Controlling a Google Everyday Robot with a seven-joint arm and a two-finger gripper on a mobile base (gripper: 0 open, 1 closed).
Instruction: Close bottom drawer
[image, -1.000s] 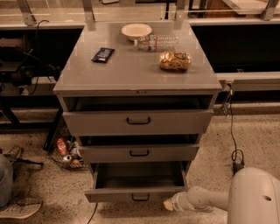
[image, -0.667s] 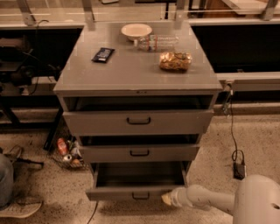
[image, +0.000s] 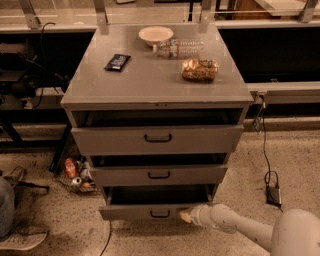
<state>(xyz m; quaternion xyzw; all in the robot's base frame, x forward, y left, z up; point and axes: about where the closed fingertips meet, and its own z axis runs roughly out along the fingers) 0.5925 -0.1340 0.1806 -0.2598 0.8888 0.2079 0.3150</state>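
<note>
The grey metal cabinet (image: 155, 80) has three drawers, all standing slightly open. The bottom drawer (image: 135, 212) is the lowest, with a short grey front and a small black loop handle (image: 160, 214); it sticks out a little, its dark inside showing above the front. My gripper (image: 186, 215) is at the end of the white arm (image: 235, 227) that comes in from the lower right. Its tip rests against the right part of the bottom drawer's front, just right of the handle.
On the cabinet top lie a white bowl (image: 156, 35), a plastic bottle (image: 179, 48), a snack bag (image: 200, 70) and a black bar (image: 117, 62). Cans and clutter (image: 75, 175) sit on the floor left of the cabinet. A cable and power brick (image: 273, 194) lie right.
The gripper has moved left along the bottom drawer's front and the drawer has slid further in; it sticks out less than before.
</note>
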